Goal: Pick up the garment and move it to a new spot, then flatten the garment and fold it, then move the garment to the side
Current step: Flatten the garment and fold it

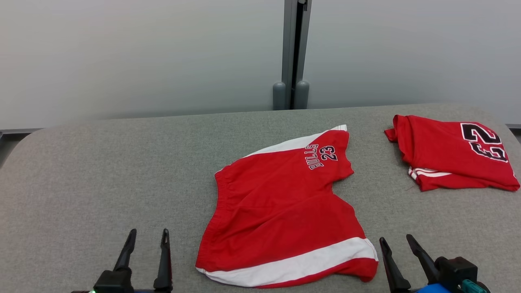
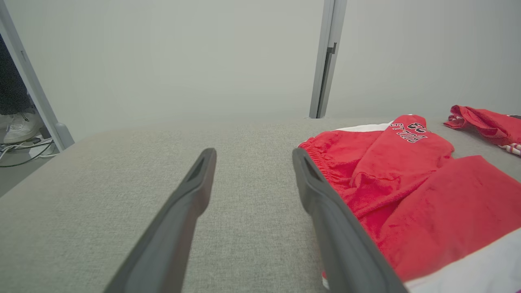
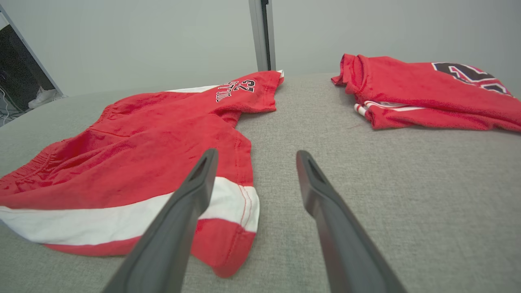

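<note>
Shorts: my red fabric basketball shorts with white bands and "BULLS 23" lettering (image 1: 281, 203) lie spread, slightly rumpled, mid-table, between my two grippers.
Left gripper (image 1: 148, 232): my fingers stand wide apart and empty, just left of the shorts.
Right gripper (image 1: 395, 239): spread wide, holding nothing, just beside the near white-banded hem.
Table: grey fabric-covered surface (image 1: 101, 171).
Jersey: folded red jersey with black numerals (image 1: 452, 154), far right, apart from the shorts.
</note>
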{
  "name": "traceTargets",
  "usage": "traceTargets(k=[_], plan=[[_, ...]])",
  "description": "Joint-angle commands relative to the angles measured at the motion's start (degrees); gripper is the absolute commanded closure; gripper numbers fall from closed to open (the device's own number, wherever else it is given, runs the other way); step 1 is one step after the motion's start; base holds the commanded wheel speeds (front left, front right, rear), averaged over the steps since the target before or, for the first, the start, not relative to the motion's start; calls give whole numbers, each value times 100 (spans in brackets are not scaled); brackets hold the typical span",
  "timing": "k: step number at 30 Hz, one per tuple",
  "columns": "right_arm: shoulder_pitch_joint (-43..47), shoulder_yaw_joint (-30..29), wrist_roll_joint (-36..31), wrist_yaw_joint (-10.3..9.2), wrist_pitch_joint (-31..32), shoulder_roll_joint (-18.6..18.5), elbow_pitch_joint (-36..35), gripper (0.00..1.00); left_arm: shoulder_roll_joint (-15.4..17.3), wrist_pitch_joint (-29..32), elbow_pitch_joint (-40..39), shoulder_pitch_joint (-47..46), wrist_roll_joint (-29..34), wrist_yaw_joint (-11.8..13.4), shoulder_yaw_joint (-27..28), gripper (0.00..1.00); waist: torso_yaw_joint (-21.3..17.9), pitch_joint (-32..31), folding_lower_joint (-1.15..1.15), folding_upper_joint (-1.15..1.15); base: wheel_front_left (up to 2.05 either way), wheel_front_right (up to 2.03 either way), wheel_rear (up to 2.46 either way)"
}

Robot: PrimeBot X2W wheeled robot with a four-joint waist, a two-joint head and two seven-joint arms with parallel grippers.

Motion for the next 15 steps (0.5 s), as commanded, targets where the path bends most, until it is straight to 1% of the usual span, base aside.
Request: traceTargets(k=[1, 6, 10, 15], plan=[[-115, 38, 40, 1, -17, -51, 78, 0, 6, -25, 43, -118, -10, -29, -49, 0, -9, 16, 0, 0, 0, 0, 0], [-501, 251, 189, 1, -17, -216, 544, 0, 69, -25, 514, -349, -49, -116, -430, 0, -59, 125, 0, 0, 0, 0, 0], [-770, 452, 311, 1, -17, -266, 934, 0, 165, -25, 969, -515, -144, -151, -764, 0, -98, 226, 0, 0, 0, 0, 0], [-985, 699, 499, 1, -17, -256, 1424, 0, 338, -25, 1517, -725, -419, -153, -1366, 0, -112, 289, 0, 0, 0, 0, 0]])
